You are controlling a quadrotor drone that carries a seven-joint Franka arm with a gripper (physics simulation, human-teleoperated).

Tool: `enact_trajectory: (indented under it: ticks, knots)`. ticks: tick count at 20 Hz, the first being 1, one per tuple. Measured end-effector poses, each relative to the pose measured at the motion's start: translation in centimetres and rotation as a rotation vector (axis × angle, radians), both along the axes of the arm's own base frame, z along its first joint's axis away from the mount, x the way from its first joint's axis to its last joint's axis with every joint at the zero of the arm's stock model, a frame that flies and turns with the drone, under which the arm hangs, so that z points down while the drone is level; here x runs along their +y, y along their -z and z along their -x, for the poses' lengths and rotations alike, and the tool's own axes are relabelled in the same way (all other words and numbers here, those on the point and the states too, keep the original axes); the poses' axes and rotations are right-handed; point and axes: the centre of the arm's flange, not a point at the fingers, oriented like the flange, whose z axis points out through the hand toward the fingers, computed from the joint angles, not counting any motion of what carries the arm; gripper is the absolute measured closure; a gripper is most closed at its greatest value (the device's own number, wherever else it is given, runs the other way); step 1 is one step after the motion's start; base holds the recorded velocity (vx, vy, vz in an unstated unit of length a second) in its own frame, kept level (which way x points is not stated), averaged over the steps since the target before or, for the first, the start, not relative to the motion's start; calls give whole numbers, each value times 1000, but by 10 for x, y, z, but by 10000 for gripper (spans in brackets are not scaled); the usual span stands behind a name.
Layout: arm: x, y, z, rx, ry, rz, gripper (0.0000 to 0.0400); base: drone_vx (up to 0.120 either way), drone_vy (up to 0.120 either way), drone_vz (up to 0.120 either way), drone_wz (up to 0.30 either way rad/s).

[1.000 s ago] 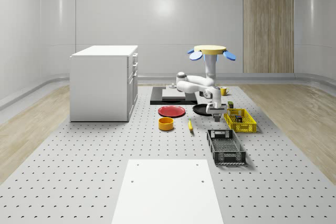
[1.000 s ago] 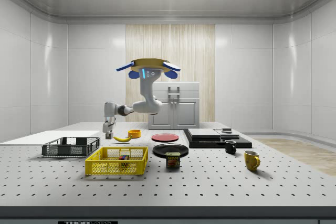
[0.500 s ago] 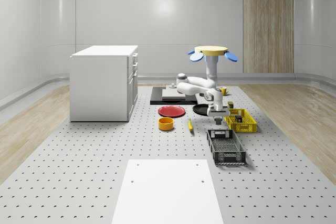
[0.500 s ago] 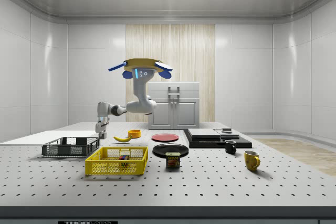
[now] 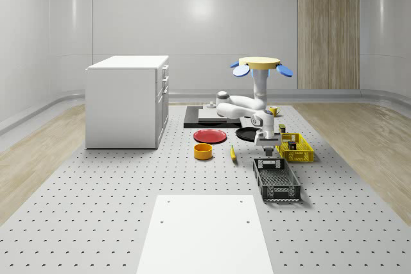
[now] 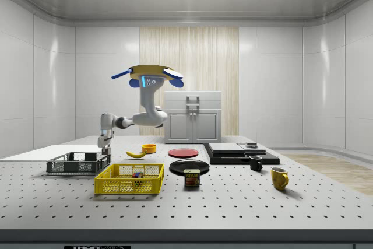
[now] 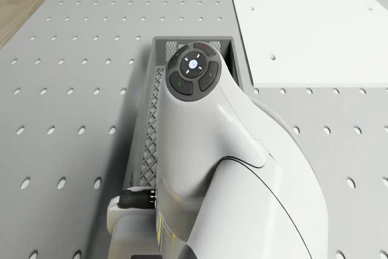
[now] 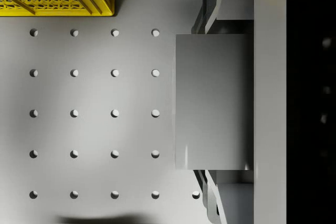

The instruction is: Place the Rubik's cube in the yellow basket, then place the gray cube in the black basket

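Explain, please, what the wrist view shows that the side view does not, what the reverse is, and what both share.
Wrist view: the plain gray cube up close, clamped between the fingers.
Side view: the yellow-topped drone hovering above the table, its gripper over the side view's right end of the black mesh basket, and the multicoloured Rubik's cube lying inside the yellow basket.
Both: the yellow mesh basket and the perforated gray table.
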Motion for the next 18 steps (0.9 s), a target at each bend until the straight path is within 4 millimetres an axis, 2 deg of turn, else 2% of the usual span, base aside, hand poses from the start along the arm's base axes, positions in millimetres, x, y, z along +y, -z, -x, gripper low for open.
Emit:
enact_trajectory:
  ticks: [18]
  knots:
    - [0, 0, 0, 0, 0, 0, 150, 120, 0, -2, 0]
